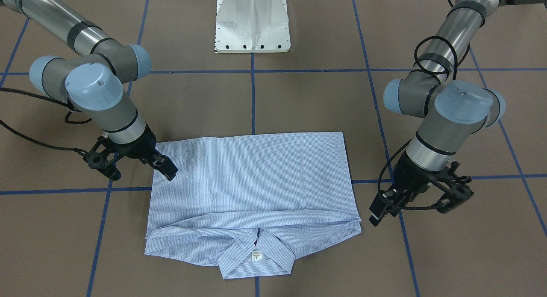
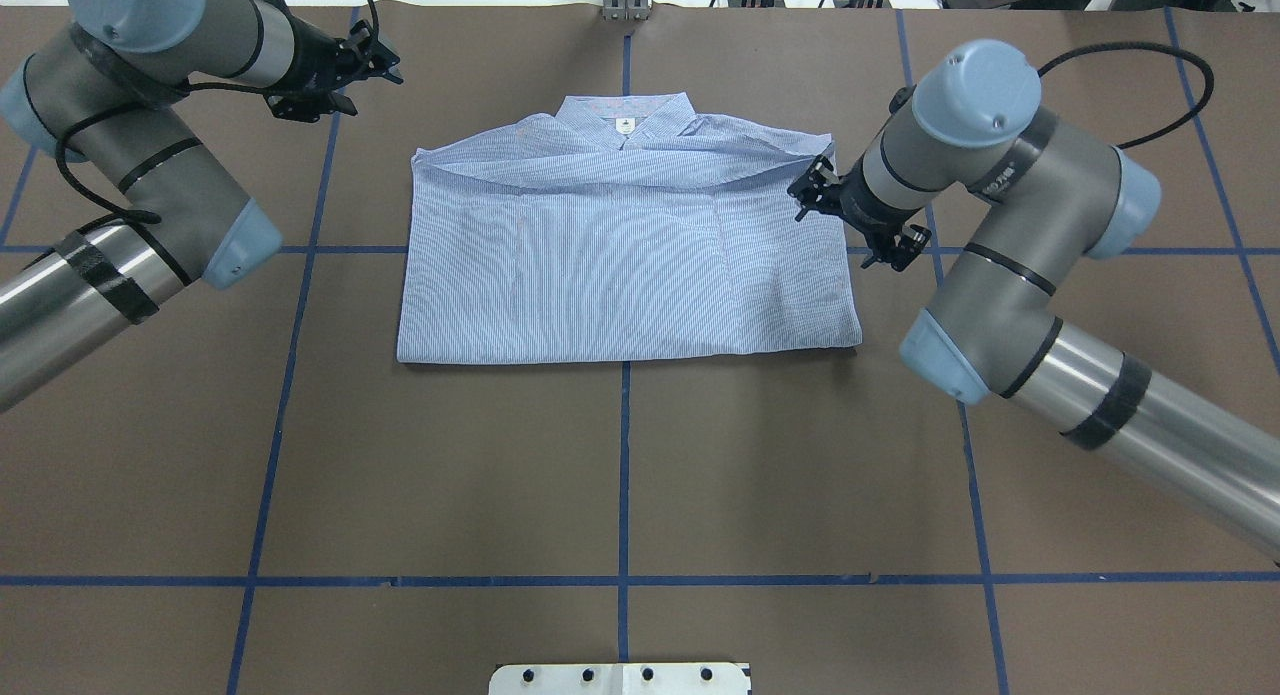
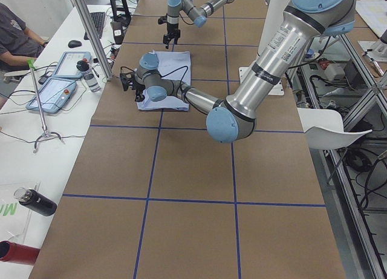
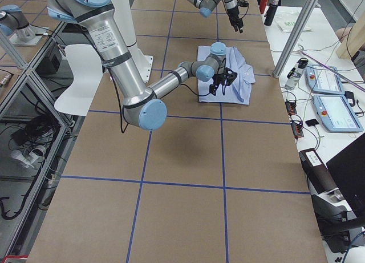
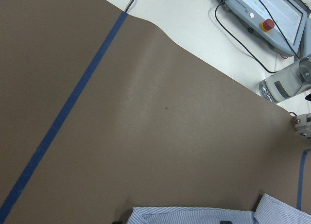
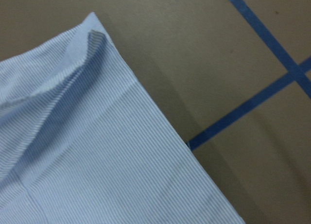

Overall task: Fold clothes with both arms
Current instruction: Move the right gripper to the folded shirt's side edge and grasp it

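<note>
**Clerk:** Item one, the shirt (image 2: pixel 620 265). Where is it, and in what condition?

**Checker:** It lies flat on the brown table (image 2: pixel 620 475), centred across a blue tape line (image 2: pixel 623 455). No sleeves show, so they are evidently tucked inside. The body is reduced to a neat rectangle with a straight near edge. The collar (image 2: pixel 625 115) and white neck label (image 1: pixel 256 255) face up at the edge farthest from the robot.

**Clerk:** Item two, the grippers?

**Checker:** Right gripper (image 1: pixel 139 169): jaws apart, low at the shirt's right side edge, one finger over the cloth. Whether it touches cannot be told. Left gripper (image 1: pixel 414 209): jaws apart, near the collar-end corner on the left, clear of the cloth. Neither holds anything.

**Clerk:** Progress?

**Checker:** Judged well advanced, since the main folds are in. The folded band below the collar sits loose and slightly puckered at both ends. Possibly outstanding: one more fold to halve the rectangle, or a tidy of those corners. Otherwise nothing remains but to back the grippers off.
</note>
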`<state>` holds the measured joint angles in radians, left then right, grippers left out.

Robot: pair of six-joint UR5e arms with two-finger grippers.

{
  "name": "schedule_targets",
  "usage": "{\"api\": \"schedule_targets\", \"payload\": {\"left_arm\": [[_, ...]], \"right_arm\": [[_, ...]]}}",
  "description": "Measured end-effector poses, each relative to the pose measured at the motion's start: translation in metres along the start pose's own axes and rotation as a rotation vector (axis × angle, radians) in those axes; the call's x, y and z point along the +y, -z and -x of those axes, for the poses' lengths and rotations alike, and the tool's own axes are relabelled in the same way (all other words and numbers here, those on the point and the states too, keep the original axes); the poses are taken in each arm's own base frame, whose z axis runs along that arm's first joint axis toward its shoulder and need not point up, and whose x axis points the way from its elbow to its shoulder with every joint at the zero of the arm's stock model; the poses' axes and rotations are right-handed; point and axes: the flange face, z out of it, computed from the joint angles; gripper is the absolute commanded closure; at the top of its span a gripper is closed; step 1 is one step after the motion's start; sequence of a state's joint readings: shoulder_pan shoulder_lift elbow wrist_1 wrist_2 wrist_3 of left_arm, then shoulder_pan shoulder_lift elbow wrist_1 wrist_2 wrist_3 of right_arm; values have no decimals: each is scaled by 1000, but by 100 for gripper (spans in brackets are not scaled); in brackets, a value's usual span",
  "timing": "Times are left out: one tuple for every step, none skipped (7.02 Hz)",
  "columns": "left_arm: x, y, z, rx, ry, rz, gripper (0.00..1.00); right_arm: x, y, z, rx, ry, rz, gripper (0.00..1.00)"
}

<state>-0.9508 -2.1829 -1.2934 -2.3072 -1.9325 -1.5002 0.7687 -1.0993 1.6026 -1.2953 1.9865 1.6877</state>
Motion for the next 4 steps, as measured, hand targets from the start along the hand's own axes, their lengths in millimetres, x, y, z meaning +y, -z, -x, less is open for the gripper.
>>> {"api": "schedule_targets", "payload": {"left_arm": [[1, 3, 5, 1, 0, 0, 27], [2, 4, 8, 0, 0, -1, 27], [2, 5, 9, 0, 0, -3, 27], [3, 7, 9, 4, 0, -4, 27]], "right_arm": [[13, -2, -27, -7, -34, 6, 1], [25, -9, -46, -27, -79, 12, 2], [40, -20, -58, -46, -110, 9, 4], [51, -32, -65, -46, -123, 0, 12]]}}
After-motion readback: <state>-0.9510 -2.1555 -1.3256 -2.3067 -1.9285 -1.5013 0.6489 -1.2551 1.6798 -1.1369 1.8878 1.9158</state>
